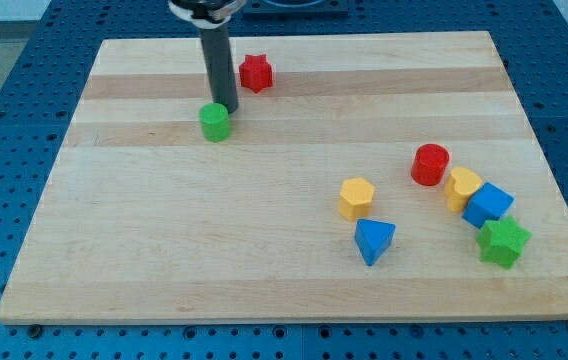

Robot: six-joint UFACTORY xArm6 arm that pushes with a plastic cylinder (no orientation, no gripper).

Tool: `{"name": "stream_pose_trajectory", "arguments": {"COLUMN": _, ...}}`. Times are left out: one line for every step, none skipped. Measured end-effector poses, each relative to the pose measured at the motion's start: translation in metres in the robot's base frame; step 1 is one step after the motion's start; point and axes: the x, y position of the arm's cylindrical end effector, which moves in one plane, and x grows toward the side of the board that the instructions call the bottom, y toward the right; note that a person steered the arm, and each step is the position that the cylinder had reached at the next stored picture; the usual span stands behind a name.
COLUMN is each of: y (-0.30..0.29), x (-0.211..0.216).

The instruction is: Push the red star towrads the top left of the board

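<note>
Since your bare rod has no jaws to open or close, note my tip touches the green block, left of the red star near the board's top edge.

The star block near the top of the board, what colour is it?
Red. The star shows clearly in the camera view, right of my tip.

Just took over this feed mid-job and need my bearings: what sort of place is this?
Probably a lab tabletop pushing rig. A wooden board lies on a blue perforated bench, small coloured blocks like the red star are scattered on it, and my tip rests beside the green cylinder.
</note>
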Motion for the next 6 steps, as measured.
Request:
{"name": "stream_pose_trajectory", "arguments": {"y": 0.028, "x": 0.014}}
{"name": "stream_pose_trajectory", "arguments": {"y": 0.125, "x": 0.017}}
{"name": "stream_pose_trajectory", "arguments": {"y": 0.127, "x": 0.016}}
{"name": "stream_pose_trajectory", "arguments": {"y": 0.102, "x": -0.044}}
{"name": "stream_pose_trajectory", "arguments": {"y": 0.090, "x": -0.046}}
{"name": "stream_pose_trajectory", "arguments": {"y": 0.054, "x": -0.063}}
